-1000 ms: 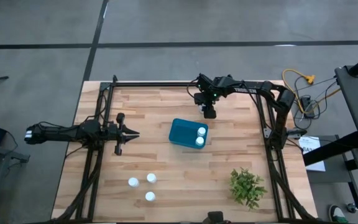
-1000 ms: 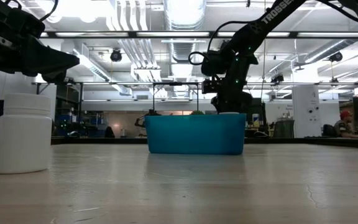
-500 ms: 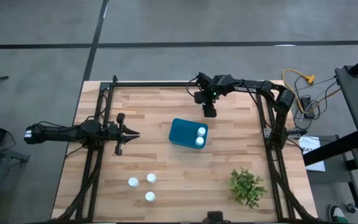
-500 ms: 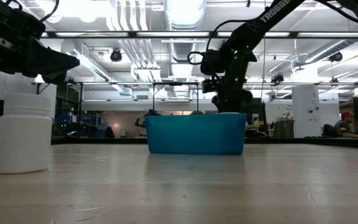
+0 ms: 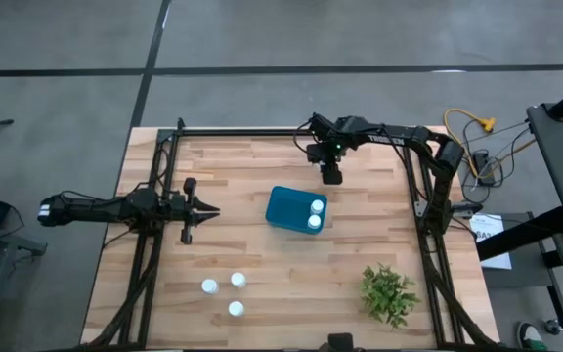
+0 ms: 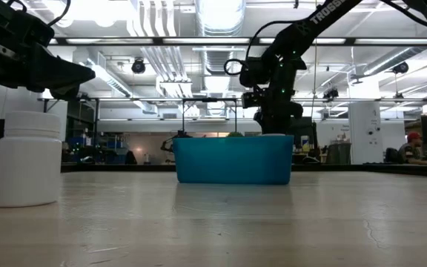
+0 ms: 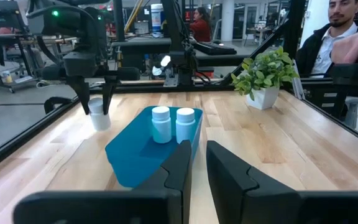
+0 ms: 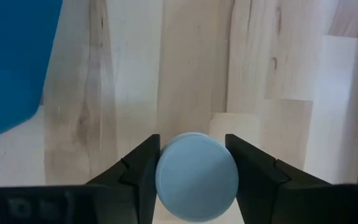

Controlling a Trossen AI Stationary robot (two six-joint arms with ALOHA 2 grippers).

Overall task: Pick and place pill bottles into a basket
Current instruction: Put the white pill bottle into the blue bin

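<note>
On your left, the left gripper (image 5: pixel 206 209) waits over bare table well left of the basket (image 5: pixel 288 208), its fingers narrow with a slim gap and nothing between them; it has not moved over the last second. Below it, near the front edge, three bottles (image 5: pixel 224 294) stand in a loose cluster, untouched.

In the middle, the basket already holds two bottles (image 7: pixel 172 124), upright side by side against its right end.

Further right is the only change. The right gripper (image 5: pixel 331 175), just behind the basket's far right corner, has crept a little to the right and slightly toward the basket since a second ago. Its fingers (image 8: pixel 143 170) flank the cap of a sixth bottle (image 8: pixel 196 184); both pads look to be touching the cap, so I take it as gripped. The left wrist view shows that bottle (image 7: pixel 99 116) with its base on or very near the table, beside the basket wall, so I judge the lift has barely begun, if at all.

What this means for you: two are in, one is in hand, three remain. The short carry needs height first, because the basket wall is right beside the bottle and a low swing could knock it.
</note>
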